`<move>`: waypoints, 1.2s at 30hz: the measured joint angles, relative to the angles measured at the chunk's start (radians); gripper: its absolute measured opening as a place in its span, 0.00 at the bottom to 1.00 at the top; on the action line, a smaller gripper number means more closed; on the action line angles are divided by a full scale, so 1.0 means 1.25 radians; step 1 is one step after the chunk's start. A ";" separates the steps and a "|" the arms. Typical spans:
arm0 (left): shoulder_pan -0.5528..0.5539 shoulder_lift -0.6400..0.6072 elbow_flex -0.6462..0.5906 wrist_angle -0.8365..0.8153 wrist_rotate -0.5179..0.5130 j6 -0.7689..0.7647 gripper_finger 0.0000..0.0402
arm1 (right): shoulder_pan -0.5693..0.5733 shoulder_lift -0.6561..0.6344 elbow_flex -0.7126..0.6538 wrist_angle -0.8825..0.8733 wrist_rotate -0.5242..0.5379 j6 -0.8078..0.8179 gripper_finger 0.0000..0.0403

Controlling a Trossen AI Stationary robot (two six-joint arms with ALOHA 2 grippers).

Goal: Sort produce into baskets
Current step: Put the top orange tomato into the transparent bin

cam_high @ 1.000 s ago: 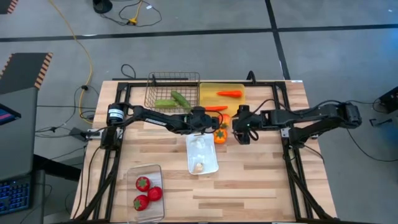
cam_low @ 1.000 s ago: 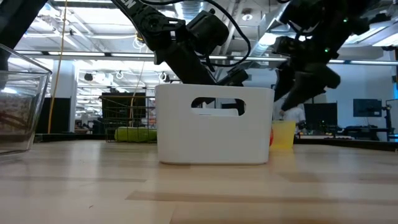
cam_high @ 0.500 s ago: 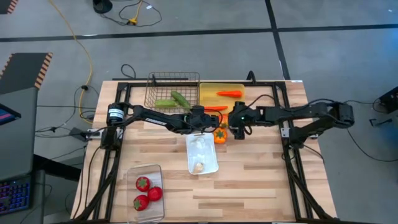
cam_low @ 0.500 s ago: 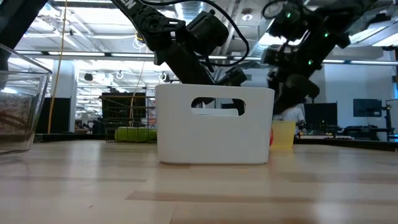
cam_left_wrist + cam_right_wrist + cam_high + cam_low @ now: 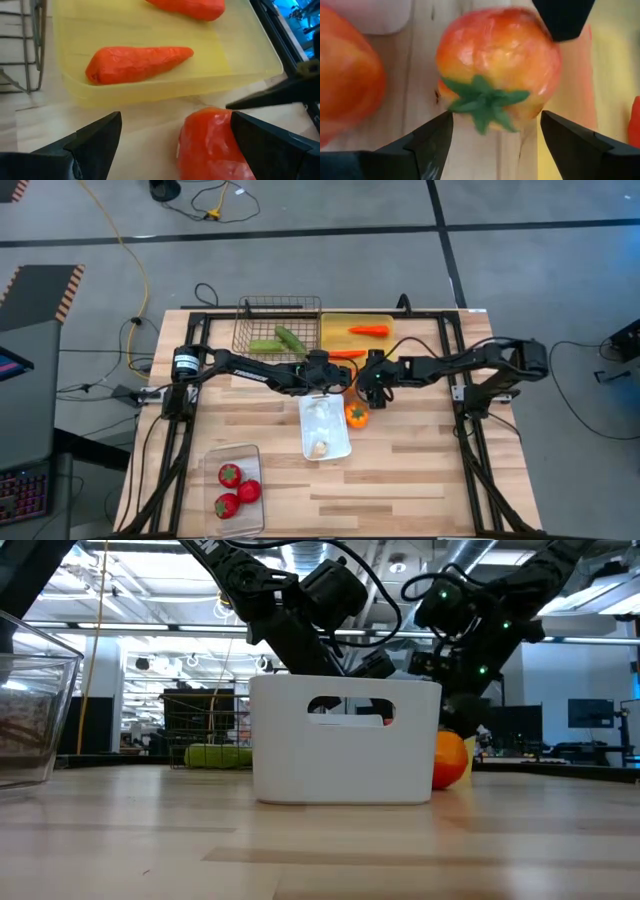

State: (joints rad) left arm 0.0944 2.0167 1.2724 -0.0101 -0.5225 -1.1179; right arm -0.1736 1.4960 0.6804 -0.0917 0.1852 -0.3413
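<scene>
1. Pale wood plank worktop (image 5: 420,470) on a black frame, grey concrete floor (image 5: 300,260) all round, yellow cable (image 5: 135,255) trailing across it.
2. Right tool (image 5: 368,393) closed around an orange-red pepper with a green stem (image 5: 497,65), gripping it.
3. Left tool (image 5: 340,383) wide, just beside the flat yellow rectangular tray (image 5: 335,330).
4. Another pepper (image 5: 357,415) beside the white rounded tray (image 5: 343,448).

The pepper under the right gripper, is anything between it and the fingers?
Nothing visible. The right gripper straddles the pepper, one finger on each side. The left gripper sits just opposite, and a second pepper lies beside the white tray.
</scene>
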 joint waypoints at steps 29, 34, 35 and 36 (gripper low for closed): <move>0.000 -0.001 0.000 -0.002 0.042 0.021 0.90 | 0.003 0.008 -0.001 0.008 -0.006 0.002 0.81; 0.000 -0.001 0.000 -0.002 0.043 0.021 0.90 | 0.003 0.008 -0.001 0.008 -0.005 0.000 0.85; 0.000 -0.001 0.000 -0.002 0.043 0.021 0.90 | 0.003 0.008 -0.001 0.008 -0.004 0.000 0.86; 0.000 -0.001 0.000 -0.002 0.043 0.021 0.90 | 0.003 0.008 -0.001 0.008 -0.003 0.000 0.88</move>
State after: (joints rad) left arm 0.0944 2.0155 1.2728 -0.0124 -0.4686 -1.0916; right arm -0.1698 1.5063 0.6796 -0.0814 0.1811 -0.3411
